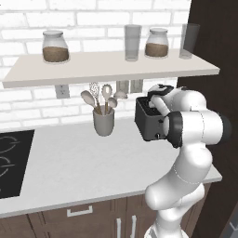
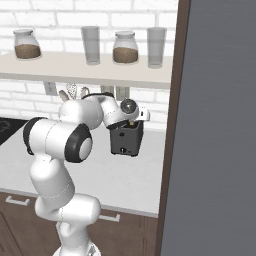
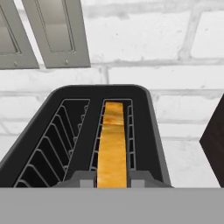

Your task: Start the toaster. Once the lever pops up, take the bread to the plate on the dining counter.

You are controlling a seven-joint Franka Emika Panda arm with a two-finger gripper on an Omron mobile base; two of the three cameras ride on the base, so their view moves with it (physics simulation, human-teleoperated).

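Note:
The dark toaster (image 1: pixel 148 124) (image 2: pixel 125 139) stands on the pale speckled worktop near the brick wall. My gripper (image 1: pixel 151 106) (image 2: pixel 128 120) hangs right above its top. In the hand view I look down into the toaster (image 3: pixel 48 135): its left slot is empty, and the bread (image 3: pixel 113 140) stands in the right slot with its yellow-brown crust up. My gripper (image 3: pixel 112 180) has a fingertip on each side of the near end of the crust and is shut on it. The plate and the dining counter are out of view.
A grey utensil cup (image 1: pixel 103 122) stands left of the toaster. A shelf (image 1: pixel 111 65) with jars and glasses hangs low above it. A black hob (image 1: pixel 10 162) lies at far left. A tall dark panel (image 2: pixel 215 130) rises close on the right.

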